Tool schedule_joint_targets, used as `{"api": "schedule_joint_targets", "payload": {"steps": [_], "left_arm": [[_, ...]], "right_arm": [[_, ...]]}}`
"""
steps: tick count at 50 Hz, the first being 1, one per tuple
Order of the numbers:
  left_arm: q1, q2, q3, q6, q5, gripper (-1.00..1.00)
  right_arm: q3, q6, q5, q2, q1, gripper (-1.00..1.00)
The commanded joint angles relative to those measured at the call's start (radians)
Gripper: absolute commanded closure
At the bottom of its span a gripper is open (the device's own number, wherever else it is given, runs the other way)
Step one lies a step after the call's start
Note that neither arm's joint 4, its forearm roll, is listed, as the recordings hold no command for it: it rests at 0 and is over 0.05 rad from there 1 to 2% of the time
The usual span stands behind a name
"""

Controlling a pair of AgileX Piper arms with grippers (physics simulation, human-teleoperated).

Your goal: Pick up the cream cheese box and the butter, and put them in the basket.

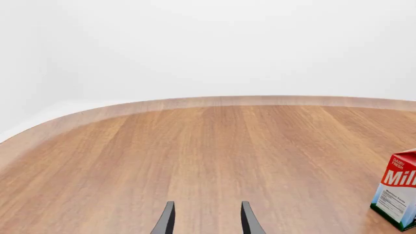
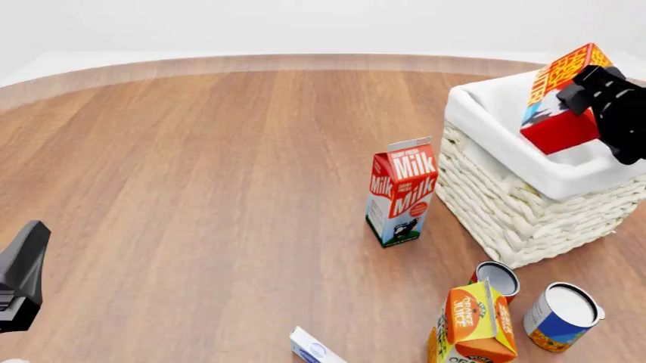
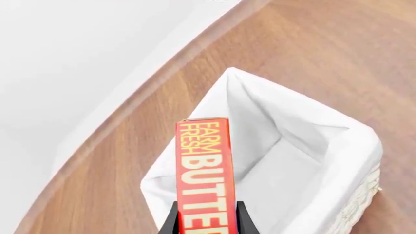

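Observation:
My right gripper (image 2: pixel 583 91) is shut on the butter (image 2: pixel 558 97), a red and orange carton held tilted above the cream woven basket (image 2: pixel 504 198) at the right. Along the right wrist view the butter (image 3: pixel 202 170) hangs over the basket's white liner (image 3: pixel 286 161), clamped between the fingers (image 3: pixel 242 219). The cream cheese box (image 2: pixel 316 349), white with light-blue sides, lies at the near edge of the front view. My left gripper (image 1: pixel 206 219) is open over bare wood; its dark body (image 2: pixel 23 272) sits at the front view's left edge.
A red-and-white milk carton (image 2: pixel 402 201) stands just left of the basket, also seen as milk carton (image 1: pixel 398 190). Near the front right stand an orange juice carton (image 2: pixel 474 321), a small can (image 2: pixel 495 280) and a blue-and-yellow can (image 2: pixel 560 316).

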Motion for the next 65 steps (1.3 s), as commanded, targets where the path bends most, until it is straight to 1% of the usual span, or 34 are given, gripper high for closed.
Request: {"api": "schedule_joint_targets", "payload": {"steps": [1,37,47,53,56,58,59,65], "left_arm": [[0.0,0.0,0.0,0.0,0.0,-1.0],[0.0,0.0,0.0,0.0,0.0,-1.0],[0.0,0.0,0.0,-0.001,0.0,-1.0],[0.0,0.0,0.0,0.0,0.0,-1.0],[0.0,0.0,0.0,0.0,0.0,-1.0],[0.0,0.0,0.0,0.0,0.0,-1.0],[0.0,0.0,0.0,0.0,0.0,-1.0],[0.0,0.0,0.0,0.0,0.0,-1.0]], "right_arm": [[-0.009,0.02,-0.013,-0.005,-0.007,1.0],[-0.027,0.018,-0.04,0.052,-0.027,1.0],[-0.025,0.021,-0.061,0.075,-0.034,1.0],[-0.024,0.021,-0.053,0.065,-0.029,1.0],[-0.027,0.018,-0.052,0.067,-0.027,1.0],[-0.035,0.003,-0.051,0.076,-0.037,1.0],[-0.032,0.006,-0.056,0.075,-0.033,-1.0],[-0.035,0.0,-0.059,0.079,-0.035,-1.0]]}}
